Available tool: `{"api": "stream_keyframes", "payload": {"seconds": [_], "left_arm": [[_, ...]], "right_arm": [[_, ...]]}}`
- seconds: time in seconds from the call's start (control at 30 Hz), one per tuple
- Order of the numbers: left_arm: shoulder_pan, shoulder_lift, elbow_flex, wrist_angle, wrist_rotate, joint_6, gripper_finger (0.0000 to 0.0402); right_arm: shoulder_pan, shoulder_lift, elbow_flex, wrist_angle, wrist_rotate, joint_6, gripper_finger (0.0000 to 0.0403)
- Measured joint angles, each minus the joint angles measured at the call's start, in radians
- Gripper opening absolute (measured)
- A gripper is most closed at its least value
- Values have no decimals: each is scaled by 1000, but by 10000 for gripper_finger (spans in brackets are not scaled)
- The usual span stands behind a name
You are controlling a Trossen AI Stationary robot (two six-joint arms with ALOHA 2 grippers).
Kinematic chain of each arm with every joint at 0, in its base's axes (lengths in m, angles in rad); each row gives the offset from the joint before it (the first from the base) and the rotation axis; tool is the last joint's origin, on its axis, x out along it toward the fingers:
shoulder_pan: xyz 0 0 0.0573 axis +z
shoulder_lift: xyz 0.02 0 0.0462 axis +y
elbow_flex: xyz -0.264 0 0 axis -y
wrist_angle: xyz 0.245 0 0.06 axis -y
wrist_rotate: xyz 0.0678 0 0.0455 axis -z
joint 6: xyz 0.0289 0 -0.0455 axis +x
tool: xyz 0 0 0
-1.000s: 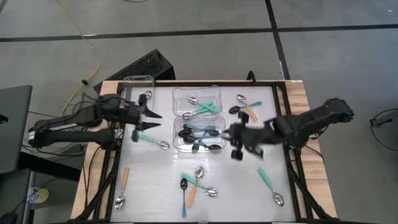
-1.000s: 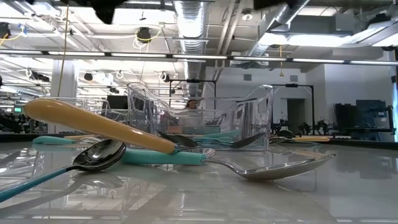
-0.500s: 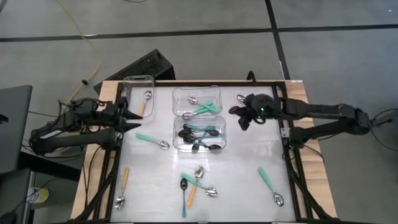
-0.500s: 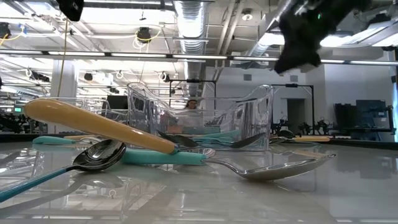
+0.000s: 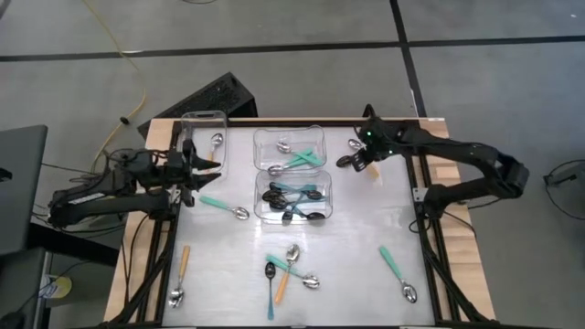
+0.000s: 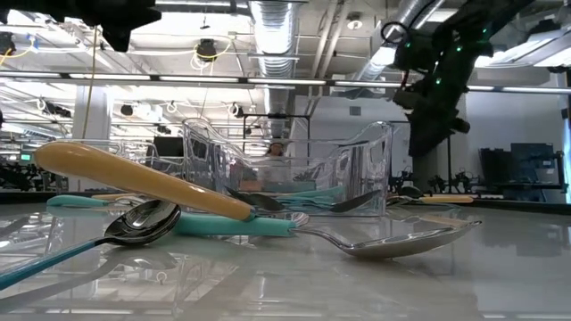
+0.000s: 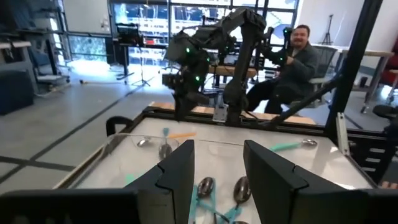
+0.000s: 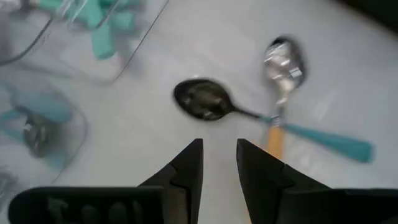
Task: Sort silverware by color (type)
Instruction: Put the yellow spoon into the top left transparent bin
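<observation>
The silverware lies scattered on the white table top (image 5: 356, 228). A black-bowled spoon with a teal handle (image 8: 202, 99) and a silver spoon with an orange handle (image 8: 283, 59) lie crossed at the far right. My right gripper (image 8: 219, 149) hangs open just above them, pointing steeply down, and touches neither. It also shows in the high view as my right gripper (image 5: 359, 163). My left gripper (image 5: 195, 164) is open and level at the table's left edge, with nothing between its fingers (image 7: 180, 174).
Three clear tubs stand at the far side: a left tub (image 5: 203, 126) with one spoon, a middle tub (image 5: 289, 146) with silver spoons, and a nearer tub (image 5: 292, 196) with black spoons. Loose spoons (image 5: 224, 206) lie near the left gripper, near centre (image 5: 288, 270) and near right (image 5: 396, 272). A person sits beyond the table (image 7: 298, 62).
My right gripper has swung from beside the nearer tub toward the table's far right, sinking and rolling until it points down over the two crossed spoons. My left gripper has drawn back toward the table's left edge. No spoon has moved.
</observation>
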Motion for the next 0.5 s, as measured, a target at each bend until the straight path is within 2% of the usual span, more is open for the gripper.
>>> {"api": "stream_keyframes", "payload": {"seconds": [0.1,0.23,0.5], "left_arm": [[0,-1,0,10,-3,24,123],[0,-1,0,14,-3,46,123],[0,8,1,34,-66,17,130]], "right_arm": [[-2,36,0,2,-59,-2,120],[-2,63,0,6,-74,-2,128],[-2,71,0,13,-73,-16,197]]}}
